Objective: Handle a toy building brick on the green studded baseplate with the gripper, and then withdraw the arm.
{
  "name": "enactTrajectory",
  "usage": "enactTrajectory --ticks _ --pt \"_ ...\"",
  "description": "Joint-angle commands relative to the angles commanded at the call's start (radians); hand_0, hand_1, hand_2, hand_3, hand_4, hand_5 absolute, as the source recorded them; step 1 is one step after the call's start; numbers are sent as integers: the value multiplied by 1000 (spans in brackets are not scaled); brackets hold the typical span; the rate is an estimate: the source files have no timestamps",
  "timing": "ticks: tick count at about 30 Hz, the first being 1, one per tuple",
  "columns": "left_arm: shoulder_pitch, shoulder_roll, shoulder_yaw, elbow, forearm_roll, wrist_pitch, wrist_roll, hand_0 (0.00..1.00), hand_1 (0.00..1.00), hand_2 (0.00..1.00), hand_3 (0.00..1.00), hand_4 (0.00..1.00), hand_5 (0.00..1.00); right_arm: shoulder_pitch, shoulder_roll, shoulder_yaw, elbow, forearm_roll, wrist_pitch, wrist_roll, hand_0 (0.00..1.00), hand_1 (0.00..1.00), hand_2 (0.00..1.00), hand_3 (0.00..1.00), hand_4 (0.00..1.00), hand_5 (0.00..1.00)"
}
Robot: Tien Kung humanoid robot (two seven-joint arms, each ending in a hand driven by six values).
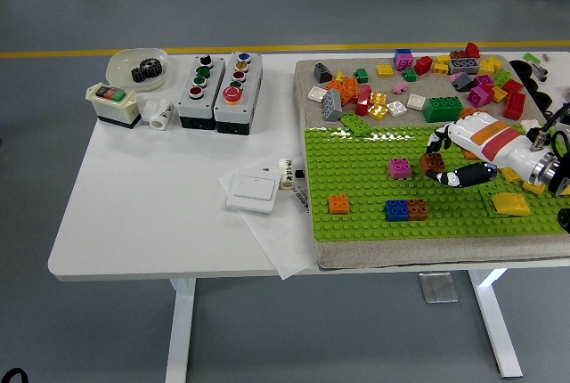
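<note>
Where print exists, none legible; right hand [443, 162] curled around brown brick [433, 163] above green baseplate [356, 189].

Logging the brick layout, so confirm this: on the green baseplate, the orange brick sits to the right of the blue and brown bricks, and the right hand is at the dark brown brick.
One detail is wrong. In the head view, the orange brick sits to the left of the blue and brown bricks, not the right. The rest holds: all three are on the baseplate, and the right hand is at the dark brown brick.
</note>
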Motion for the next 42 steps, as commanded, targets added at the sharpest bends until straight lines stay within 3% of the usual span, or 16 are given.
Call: enactTrajectory --ticks 7,14,42 --pt "0 1 1 1 -5 0 -1 732 729 729 595 658 599 -7 -42 -3 111 -66 47 -43 407 494 536 513 703 446" --pt "0 2 -1 1 -3 -4 1 732 729 732 595 658 599 -23 -67 8 212 -112 89 -143 404 493 537 513 706 447" --pt "8 2 -9 1 7 -11 6 732 727 727 595 658 600 -121 -134 87 422 -190 195 -315 401 498 543 517 740 463"
